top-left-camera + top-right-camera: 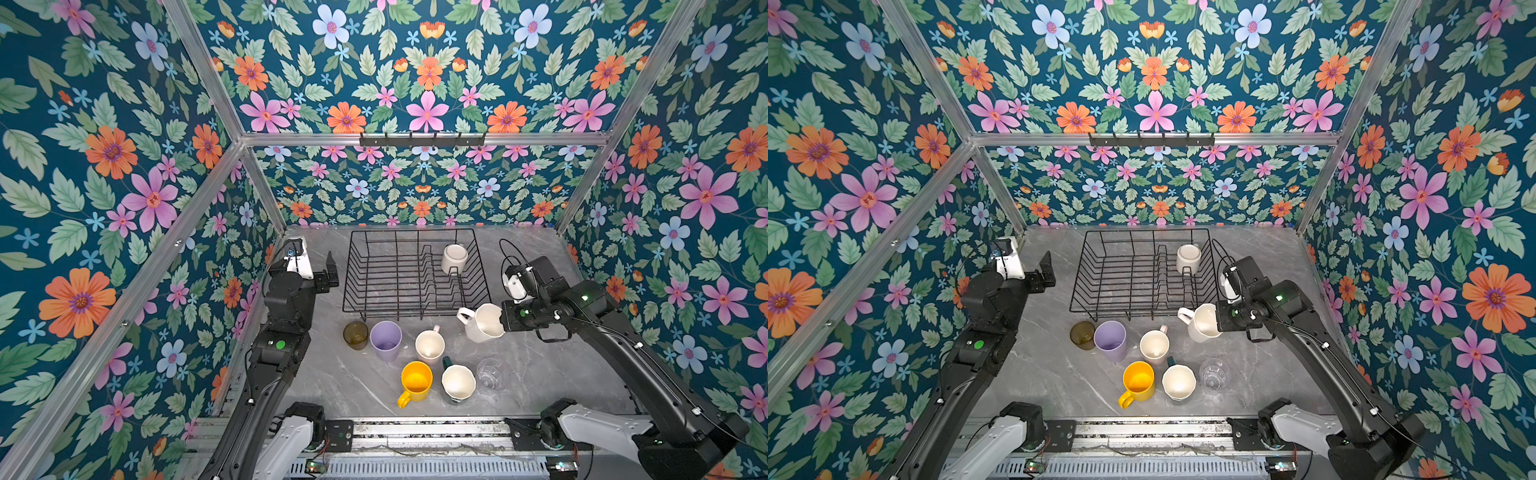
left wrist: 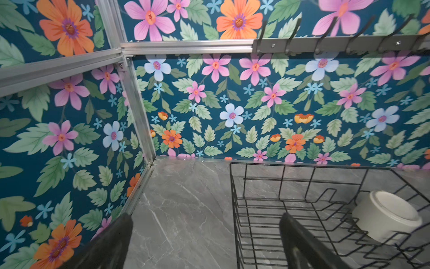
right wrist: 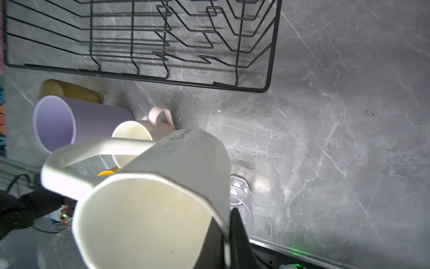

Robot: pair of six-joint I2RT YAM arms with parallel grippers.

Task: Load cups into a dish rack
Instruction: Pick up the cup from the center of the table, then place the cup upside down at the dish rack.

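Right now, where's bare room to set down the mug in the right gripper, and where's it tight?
Free: the flat half of the dish rack, from its left wall to the plate dividers; also bare table between the left arm and the yellow mug. Tight: an upturned cup sits past the dividers, and six cups crowd the table before the rack.

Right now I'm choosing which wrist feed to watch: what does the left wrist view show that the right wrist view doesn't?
Only the left wrist view: the upside-down cup inside the dish rack, the wall hook rail, and the open left fingers.
Only the right wrist view: the white mug clamped at its rim by the right fingers, plus the lilac tumbler, pale pink mug, olive-brown tumbler and clear glass.
Both: the dish rack itself and the grey marble tabletop.
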